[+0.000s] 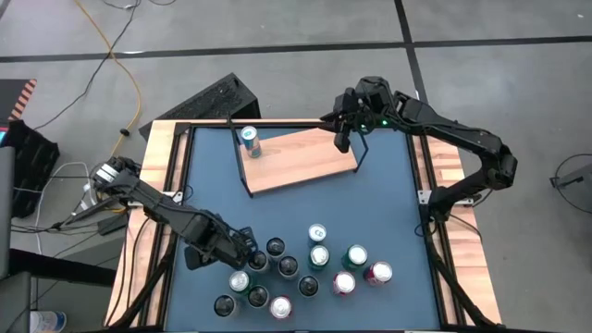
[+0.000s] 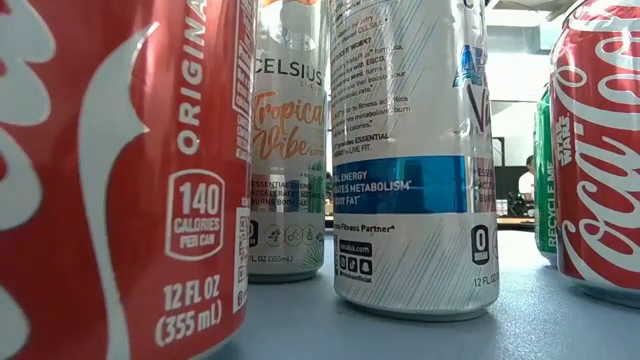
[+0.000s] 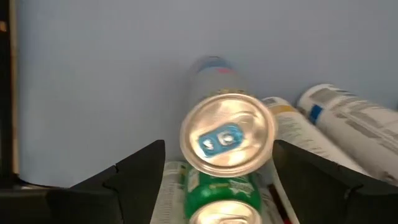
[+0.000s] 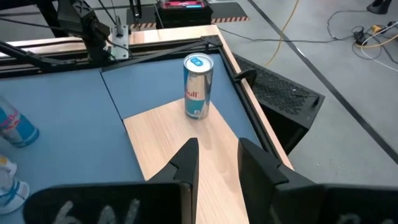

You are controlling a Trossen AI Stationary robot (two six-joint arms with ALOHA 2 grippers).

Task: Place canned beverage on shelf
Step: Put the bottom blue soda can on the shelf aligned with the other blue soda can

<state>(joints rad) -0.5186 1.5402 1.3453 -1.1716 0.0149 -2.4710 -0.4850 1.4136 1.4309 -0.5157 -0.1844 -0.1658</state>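
Lab: floor cables (image 1: 120,55), concrete floor (image 1: 277,23)

Up close in the low view, the big red can (image 2: 120,180) reads "ORIGINAL", then "140 CALORIES PER CAN" and "12 FL OZ (355 mL)". Behind it a pale can (image 2: 288,150) carries "CELSIUS" and "Tropical Vibe". The white-and-blue can (image 2: 415,150) shows "ENERGY", "METABOLISM", "Fitness Partner" and "12 FL OZ". At the far edge a red can (image 2: 600,150) has the Coca-Cola script with "STAR WARS", and the green can (image 2: 546,170) beside it says "RECYCLE ME". On the shelf (image 4: 174,155), the slim can (image 4: 198,86) reads "Red Bull".
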